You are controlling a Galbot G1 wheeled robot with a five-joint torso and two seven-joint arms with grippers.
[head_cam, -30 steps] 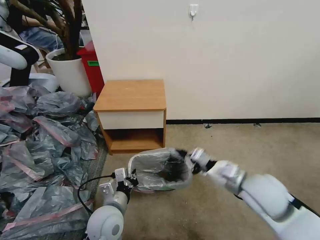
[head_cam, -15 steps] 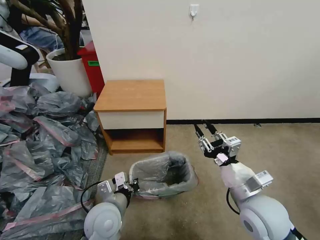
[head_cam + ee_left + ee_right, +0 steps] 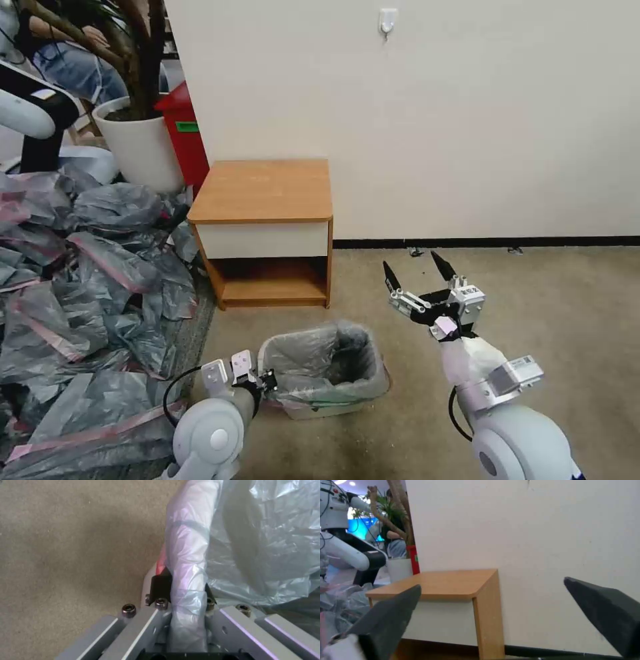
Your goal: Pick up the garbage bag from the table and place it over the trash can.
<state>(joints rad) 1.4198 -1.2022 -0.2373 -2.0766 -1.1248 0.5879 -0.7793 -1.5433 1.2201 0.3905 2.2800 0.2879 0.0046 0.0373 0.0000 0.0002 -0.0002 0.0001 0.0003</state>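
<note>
The garbage bag (image 3: 320,363), grey and translucent, lines the cream trash can (image 3: 313,410) on the carpet in front of the wooden table (image 3: 263,190). My left gripper (image 3: 263,381) is at the can's left rim. In the left wrist view the left gripper (image 3: 185,592) is shut on the bag-wrapped rim (image 3: 186,555), one black finger (image 3: 160,585) outside it. My right gripper (image 3: 415,270) hangs open in the air, to the right of the can and above it. In the right wrist view the right gripper (image 3: 492,583) faces the table (image 3: 446,582), fingers wide apart.
A big heap of grey-and-pink bags (image 3: 87,287) covers the floor on the left. Behind it stand a white plant pot (image 3: 140,147), a red box (image 3: 181,133) and another robot's arm (image 3: 27,113). Bare carpet (image 3: 547,313) stretches to the right.
My right gripper came out of the can, rose to its right and spread its fingers wider. The can and my left gripper slid nearer to me.
</note>
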